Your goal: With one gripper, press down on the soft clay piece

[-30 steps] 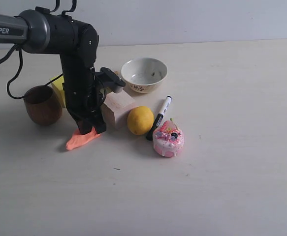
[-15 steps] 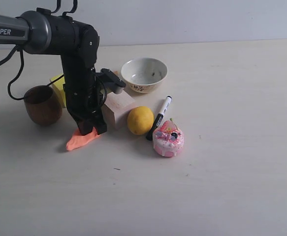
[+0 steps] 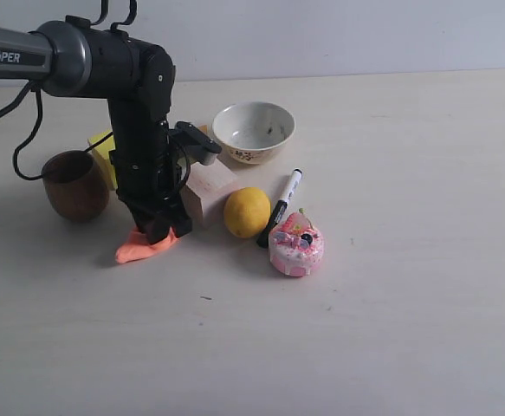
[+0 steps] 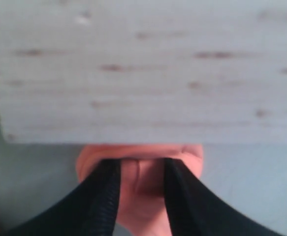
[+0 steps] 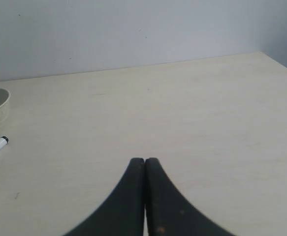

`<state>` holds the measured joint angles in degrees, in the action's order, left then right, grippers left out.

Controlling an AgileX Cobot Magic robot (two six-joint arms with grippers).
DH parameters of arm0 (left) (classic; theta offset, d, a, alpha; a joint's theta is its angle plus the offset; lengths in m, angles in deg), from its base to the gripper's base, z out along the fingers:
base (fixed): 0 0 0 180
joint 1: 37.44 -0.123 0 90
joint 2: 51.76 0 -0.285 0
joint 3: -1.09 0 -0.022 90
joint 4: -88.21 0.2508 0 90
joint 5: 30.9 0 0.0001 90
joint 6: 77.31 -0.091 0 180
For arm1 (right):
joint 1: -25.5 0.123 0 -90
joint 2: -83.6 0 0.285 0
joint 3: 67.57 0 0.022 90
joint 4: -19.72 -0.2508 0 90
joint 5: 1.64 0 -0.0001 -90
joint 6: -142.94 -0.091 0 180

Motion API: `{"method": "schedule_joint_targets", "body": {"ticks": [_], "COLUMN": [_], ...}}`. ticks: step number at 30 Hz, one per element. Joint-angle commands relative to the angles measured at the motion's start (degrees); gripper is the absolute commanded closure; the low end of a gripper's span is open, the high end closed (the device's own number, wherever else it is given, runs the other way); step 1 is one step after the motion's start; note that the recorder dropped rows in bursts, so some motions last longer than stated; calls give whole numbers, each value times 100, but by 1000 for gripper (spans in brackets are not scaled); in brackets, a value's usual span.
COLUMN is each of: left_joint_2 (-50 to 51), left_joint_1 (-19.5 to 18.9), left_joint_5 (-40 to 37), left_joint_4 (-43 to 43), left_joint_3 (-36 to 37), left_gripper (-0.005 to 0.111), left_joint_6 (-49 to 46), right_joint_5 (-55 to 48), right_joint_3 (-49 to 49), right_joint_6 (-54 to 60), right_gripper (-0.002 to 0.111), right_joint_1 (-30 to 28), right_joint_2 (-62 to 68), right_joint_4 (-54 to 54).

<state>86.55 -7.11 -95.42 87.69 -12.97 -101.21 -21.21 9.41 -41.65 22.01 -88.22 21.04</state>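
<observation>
One small drop since a second ago: in the exterior view your left gripper (image 3: 158, 230) has sunk onto the soft clay piece (image 3: 138, 250), toward the left edge of the table (image 3: 391, 329), so the press looks underway. The white bowl (image 3: 254, 130) holds only specks; the brown cup (image 3: 75, 184) hides its contents. Left wrist view: fingers slightly apart, tips on the clay, wooden cube (image 4: 143, 73) just behind. Right wrist view: your right gripper (image 5: 144, 163) is pinched together, idle.
</observation>
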Motion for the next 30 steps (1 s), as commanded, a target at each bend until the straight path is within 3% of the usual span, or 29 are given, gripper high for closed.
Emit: {"method": "schedule_joint_targets", "body": {"ticks": [1,8,17,30], "left_joint_2": [415,415,390,59], "left_joint_1": [40,40,40,31], "left_joint_5": [316,316,316,383], "left_joint_4": [-345,-329,-306,-246], "left_joint_3": [202,202,202,202], "left_gripper": [41,42,74,75], "left_joint_6": [71,83,72,72], "right_joint_5": [27,27,27,27], "right_joint_3": [23,23,23,23], "right_joint_6": [5,5,5,5], "right_gripper": [108,108,108,108], "right_joint_1": [-30,-30,-30,-30], "right_joint_2": [-40,-40,-40,-40], "right_joint_4": [12,12,12,12]}}
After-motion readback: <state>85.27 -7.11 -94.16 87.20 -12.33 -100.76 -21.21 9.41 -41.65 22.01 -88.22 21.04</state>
